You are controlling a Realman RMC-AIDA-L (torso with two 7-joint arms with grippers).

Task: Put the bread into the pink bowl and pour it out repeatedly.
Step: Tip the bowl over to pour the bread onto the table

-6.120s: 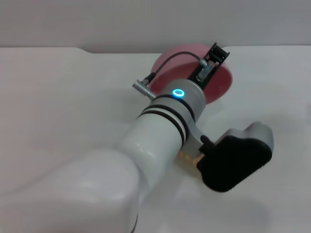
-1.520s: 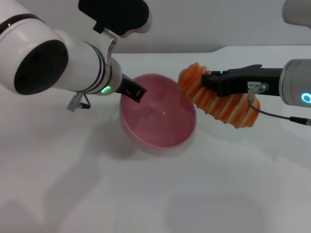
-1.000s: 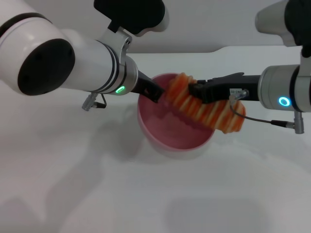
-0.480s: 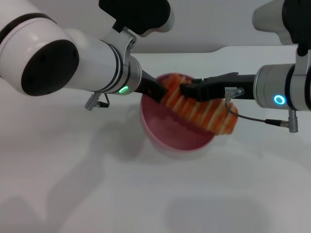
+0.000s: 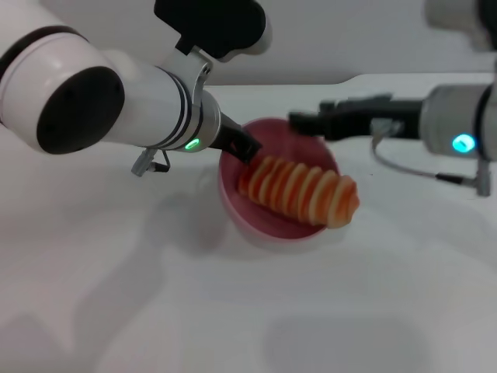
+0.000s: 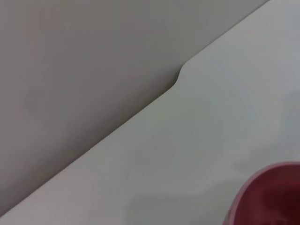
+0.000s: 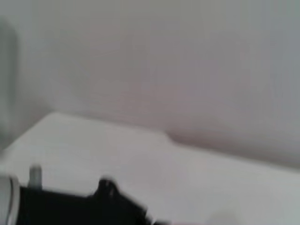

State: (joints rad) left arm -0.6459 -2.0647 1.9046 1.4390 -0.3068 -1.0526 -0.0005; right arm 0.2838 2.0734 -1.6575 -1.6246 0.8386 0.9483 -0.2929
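At the centre of your head view, the pink bowl (image 5: 273,221) is held up above the white table (image 5: 155,311) with 1 item in it: the bread (image 5: 299,191), striped side up. The loaf lies slanted across the bowl, 1 end down inside at the left, the other jutting over the rim at the right.

Your left gripper (image 5: 239,146) reaches in from the upper left of the frame and is clamped on the bowl's upper-left rim. Your right gripper (image 5: 307,121) comes in from the upper right and hangs just above the bowl's far rim, clear of the bread; it grips nothing, though whether its fingers are spread or closed cannot be told.

In your left wrist view, only a curve of the pink bowl (image 6: 267,197) shows at the lower right corner, against the table and a grey wall (image 6: 70,61).
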